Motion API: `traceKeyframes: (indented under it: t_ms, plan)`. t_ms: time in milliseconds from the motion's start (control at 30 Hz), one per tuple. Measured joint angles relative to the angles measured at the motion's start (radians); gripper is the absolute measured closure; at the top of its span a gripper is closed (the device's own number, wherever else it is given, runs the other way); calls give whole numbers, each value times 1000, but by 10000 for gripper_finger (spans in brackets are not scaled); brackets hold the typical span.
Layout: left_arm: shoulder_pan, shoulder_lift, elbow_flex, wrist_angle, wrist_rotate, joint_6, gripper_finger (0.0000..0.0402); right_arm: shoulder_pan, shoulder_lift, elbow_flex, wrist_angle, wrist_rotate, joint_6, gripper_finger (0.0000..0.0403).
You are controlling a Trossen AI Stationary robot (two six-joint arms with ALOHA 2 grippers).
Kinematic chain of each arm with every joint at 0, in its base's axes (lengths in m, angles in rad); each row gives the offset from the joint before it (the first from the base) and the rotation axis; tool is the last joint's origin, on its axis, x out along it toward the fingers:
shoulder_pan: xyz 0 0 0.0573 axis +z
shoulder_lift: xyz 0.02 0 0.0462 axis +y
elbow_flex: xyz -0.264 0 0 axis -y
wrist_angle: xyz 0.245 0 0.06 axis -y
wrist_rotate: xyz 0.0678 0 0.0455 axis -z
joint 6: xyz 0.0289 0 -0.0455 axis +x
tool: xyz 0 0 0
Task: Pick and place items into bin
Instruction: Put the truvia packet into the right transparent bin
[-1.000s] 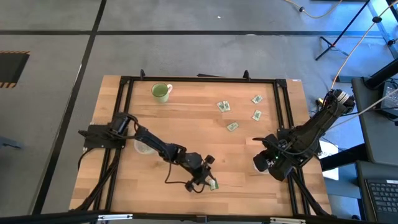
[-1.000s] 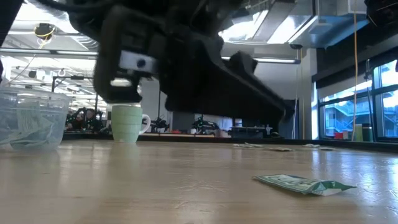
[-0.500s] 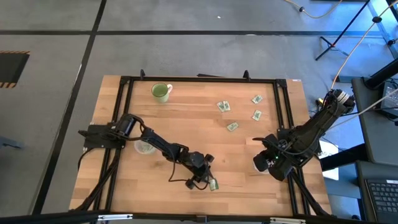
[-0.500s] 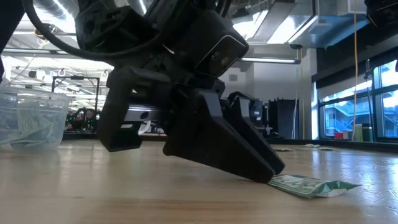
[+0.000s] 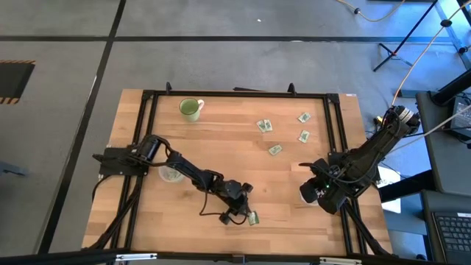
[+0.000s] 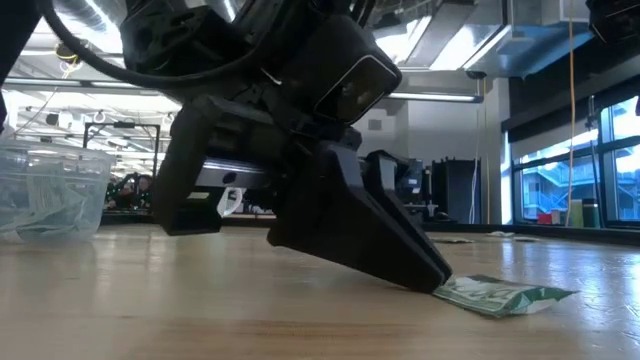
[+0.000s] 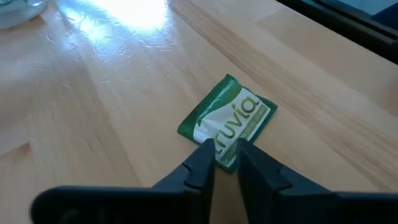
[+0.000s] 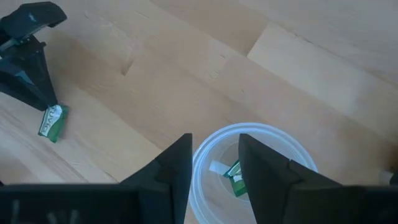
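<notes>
Pinching the near edge of a green-and-white Truvia packet (image 7: 227, 121), the left gripper's (image 7: 226, 163) fingers are narrowed onto it while the packet is lying flat on the tabletop (image 5: 294, 199) near the front edge, about midway along. Five more packets (image 5: 264, 126) are lying scattered toward the back right corner. The clear plastic bin (image 6: 48, 190), already holding packets, is sitting near the left edge, and a light-green mug (image 5: 190, 109) is standing by the back left corner. Hovering near the right edge, the right gripper (image 8: 214, 165) is keeping its fingers partly apart, empty.
</notes>
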Motion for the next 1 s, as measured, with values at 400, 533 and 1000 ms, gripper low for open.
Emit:
traceKeyframes:
  t_ms: [400, 533, 1000]
  plan:
    - [24, -8, -1, -45, 4, 1, 399, 0, 0, -1, 13, 18, -2, 270]
    - [39, -35, -5, -75, 5, 2, 400, 0, 0, -1, 128, 124, -160, 270]
    - [110, -249, -8, -239, -322, 16, 400, -21, 4, -1, 780, 380, -1095, 270]
